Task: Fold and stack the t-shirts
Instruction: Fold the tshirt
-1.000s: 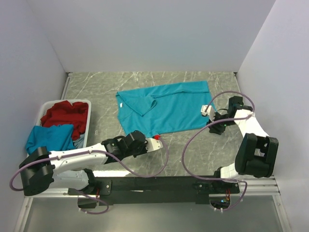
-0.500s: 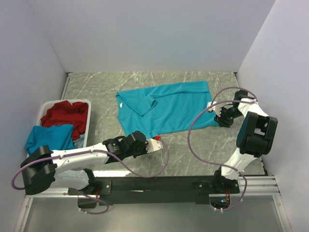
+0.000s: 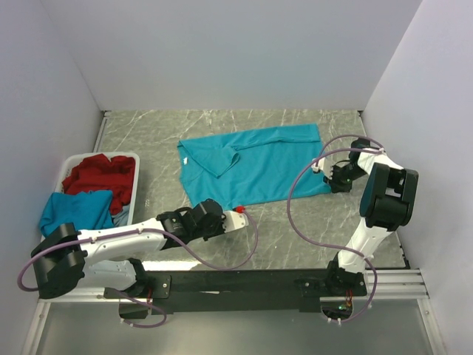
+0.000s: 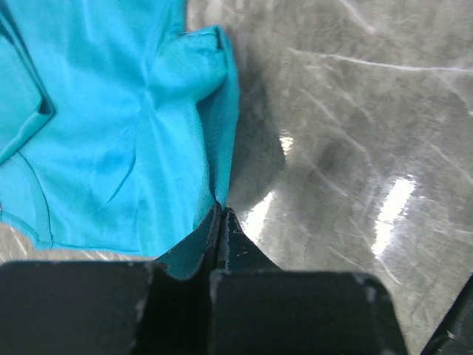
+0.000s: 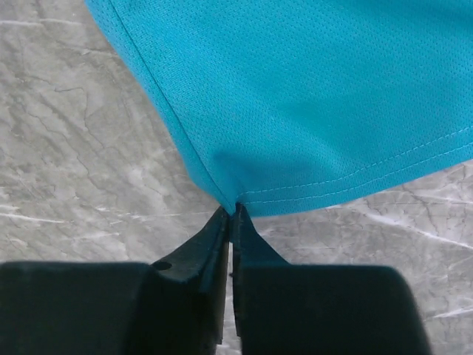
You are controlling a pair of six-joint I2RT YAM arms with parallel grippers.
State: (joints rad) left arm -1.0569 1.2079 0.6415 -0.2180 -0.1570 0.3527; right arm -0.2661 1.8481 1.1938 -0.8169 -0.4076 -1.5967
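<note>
Two closed pinches on the teal t-shirt (image 3: pixel 259 166): left gripper (image 4: pixel 222 213) on its near hem, right gripper (image 5: pixel 233 211) on just its corner tip, which we risk losing on lift.

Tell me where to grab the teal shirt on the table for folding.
Pinch its near edge, low from the near side: the teal t-shirt lies flat, so only edges and corners offer cloth. The left claw and right claw are shut there.
</note>
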